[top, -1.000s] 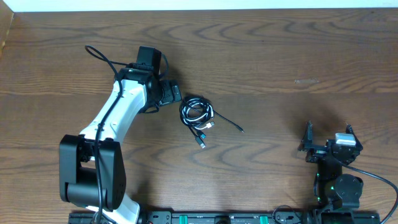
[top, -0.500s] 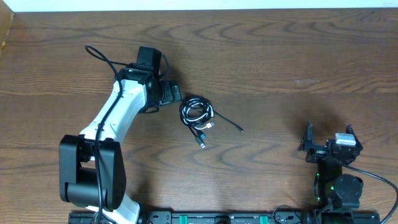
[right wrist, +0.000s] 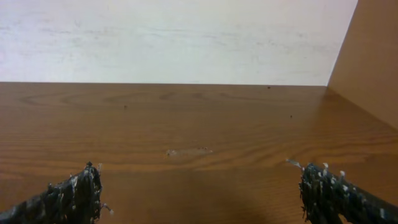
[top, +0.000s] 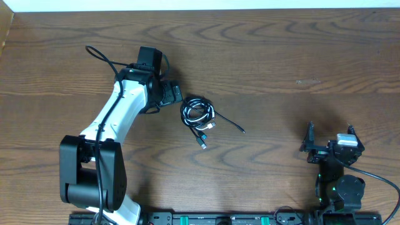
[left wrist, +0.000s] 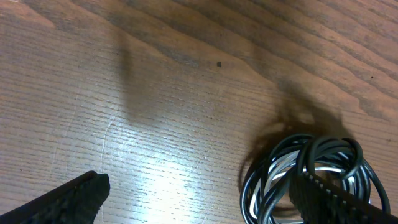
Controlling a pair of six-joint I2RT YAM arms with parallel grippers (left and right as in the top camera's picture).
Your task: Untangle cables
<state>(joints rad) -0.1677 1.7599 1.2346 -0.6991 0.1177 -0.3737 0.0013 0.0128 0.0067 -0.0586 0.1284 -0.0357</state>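
Observation:
The cables (top: 198, 114) lie as one tangled coil of black and white cords at the table's middle, with plug ends trailing toward the front and a black tail running right (top: 231, 124). My left gripper (top: 174, 94) is open just left of the coil. In the left wrist view the coil (left wrist: 311, 177) lies low at the right, and one finger sits over it, the other far left; the gripper (left wrist: 205, 205) holds nothing. My right gripper (top: 329, 139) is open and empty at the front right, far from the cables; its view (right wrist: 199, 186) shows only bare table.
A thick black robot cable (top: 103, 59) loops behind the left arm. The wooden table (top: 281, 56) meets a white wall at the back, and a wooden side wall (right wrist: 373, 56) stands at the right.

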